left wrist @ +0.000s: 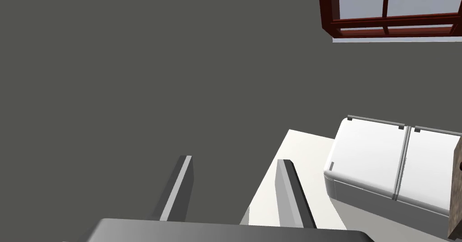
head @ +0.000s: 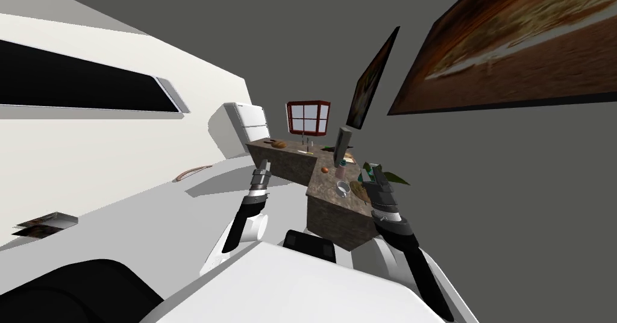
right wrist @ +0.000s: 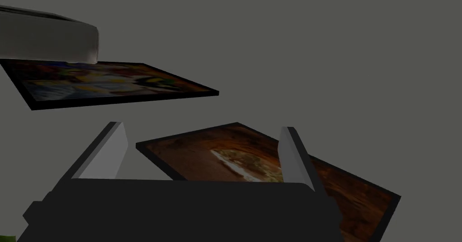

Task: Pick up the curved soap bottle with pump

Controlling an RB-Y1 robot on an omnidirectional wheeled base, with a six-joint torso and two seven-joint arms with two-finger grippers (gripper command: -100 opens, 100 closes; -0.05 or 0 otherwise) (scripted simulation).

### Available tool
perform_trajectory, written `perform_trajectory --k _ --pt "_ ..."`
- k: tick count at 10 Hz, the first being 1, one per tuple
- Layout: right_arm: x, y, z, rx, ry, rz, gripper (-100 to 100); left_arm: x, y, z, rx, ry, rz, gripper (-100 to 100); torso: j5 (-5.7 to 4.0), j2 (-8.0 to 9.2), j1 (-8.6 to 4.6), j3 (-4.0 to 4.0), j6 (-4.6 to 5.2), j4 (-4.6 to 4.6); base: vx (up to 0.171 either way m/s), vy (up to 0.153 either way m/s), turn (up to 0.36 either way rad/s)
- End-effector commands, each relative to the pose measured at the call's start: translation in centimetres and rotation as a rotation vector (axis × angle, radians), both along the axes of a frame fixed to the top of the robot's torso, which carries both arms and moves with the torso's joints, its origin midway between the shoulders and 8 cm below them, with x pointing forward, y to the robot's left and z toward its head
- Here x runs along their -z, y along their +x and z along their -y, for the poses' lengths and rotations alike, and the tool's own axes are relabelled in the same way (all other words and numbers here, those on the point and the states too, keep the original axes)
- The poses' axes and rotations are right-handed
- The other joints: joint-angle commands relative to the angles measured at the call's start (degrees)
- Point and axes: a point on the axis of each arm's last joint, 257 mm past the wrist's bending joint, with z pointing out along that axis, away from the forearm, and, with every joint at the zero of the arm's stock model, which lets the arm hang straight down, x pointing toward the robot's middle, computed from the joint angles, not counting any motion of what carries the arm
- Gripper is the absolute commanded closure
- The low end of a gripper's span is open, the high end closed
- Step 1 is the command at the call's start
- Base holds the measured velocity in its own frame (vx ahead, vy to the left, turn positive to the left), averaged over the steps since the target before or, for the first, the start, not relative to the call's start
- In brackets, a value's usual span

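Ahead on the head view, an L-shaped brown stone bench (head: 295, 164) carries the pale soap bottle (head: 340, 171) on its nearer leg. A small orange thing (head: 325, 170) sits beside the bottle, a metal pot (head: 343, 188) just in front, a tall grey slab (head: 342, 146) just behind, and a brown round plate (head: 360, 191) and a leafy plant (head: 394, 178) toward the right end. The right pincer (head: 369, 170) is raised over that end, near the bottle but apart from it. The left pincer (head: 263, 167) is raised off the bench's left edge, above open floor.

Left wrist view: the left pincer (left wrist: 234, 185) is released, blades apart, with a white fridge (left wrist: 383, 162) beyond.

Right wrist view: the right pincer (right wrist: 203, 153) is also released, blades wide, gripping nothing.
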Motion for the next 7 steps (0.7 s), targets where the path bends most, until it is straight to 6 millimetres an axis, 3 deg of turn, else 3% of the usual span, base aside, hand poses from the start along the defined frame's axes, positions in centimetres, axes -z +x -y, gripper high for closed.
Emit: perform_trajectory --k 1,7 --pt "0.6 0.3 -0.4 -0.013 -0.046 -0.01 -100 0.0 0.0 0.0 0.0 0.0 0.0 0 0.0 0.0 0.0 0.0 0.0 0.0 -0.009 0.069 0.081" --pt "3.5 1.3 -1.7 -0.059 -0.245 -0.053 -100 0.0 0.0 0.0 0.0 0.0 0.0 0 -0.01 0.01 -0.04 0.01 0.01 0.0 -0.011 0.071 0.102"
